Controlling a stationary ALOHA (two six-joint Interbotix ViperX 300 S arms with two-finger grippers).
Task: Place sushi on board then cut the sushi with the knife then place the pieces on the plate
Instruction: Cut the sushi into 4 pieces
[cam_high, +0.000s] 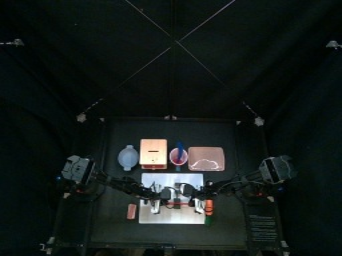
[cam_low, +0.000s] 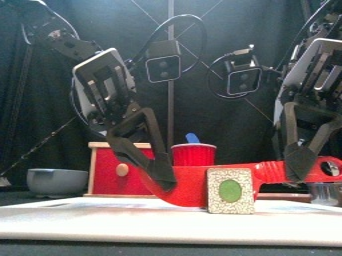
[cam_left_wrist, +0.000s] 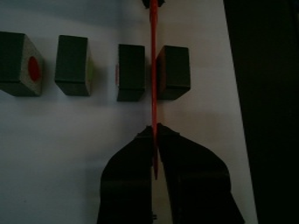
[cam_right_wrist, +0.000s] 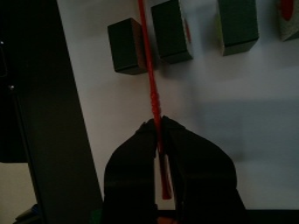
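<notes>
a: grippers and knife first, go.
b: left gripper (cam_left_wrist: 153, 133) and right gripper (cam_right_wrist: 158, 129) are each clamped tight on the red knife (cam_low: 267, 172), one at either end. both wrist views show the jaws pinching the blade edge-on. front view has the knife running roughly level over the white board (cam_left_wrist: 70, 149).
a: sushi?
b: on the board, so step one reads as done. left wrist view shows four dark green sushi blocks (cam_left_wrist: 76, 63) in a row, with a gap between every pair. the blade sits in the gap between the last two blocks at one end of the row.
a: cutting finished then?
b: my read is nearly or fully. three gaps for four blocks, knife in the end one. can't tell if that pair is fully parted or if the blade touches the board.
a: plate?
b: pink tray (cam_high: 205, 157) is at the back of the table, just right of the red cup (cam_high: 178, 155), well apart from the row. no block shows on it in the top view, though it's small there.
a: what's left?
b: judgement only: get the knife out of that last gap and put it down, then move all four pieces to the tray. so about mid-task, with the placing step not yet begun.
</notes>
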